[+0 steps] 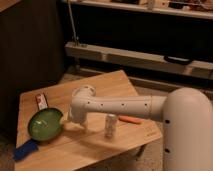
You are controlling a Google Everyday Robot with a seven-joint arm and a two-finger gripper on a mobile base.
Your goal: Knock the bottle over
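Note:
The bottle (110,126) is small, slim and white with faint dark marks. It stands upright on the wooden table (100,85), near the front right. My white arm reaches in from the right across the table. Its wrist bends down to the gripper (76,120), which is low over the table between the green bowl and the bottle. The gripper is a short way to the left of the bottle and does not touch it. It holds nothing that I can see.
A green bowl (45,125) sits at the left of the table. A blue object (25,149) lies at the front left corner. A red and white packet (41,101) lies behind the bowl. An orange stick (130,119) lies right of the bottle. Dark shelving stands behind.

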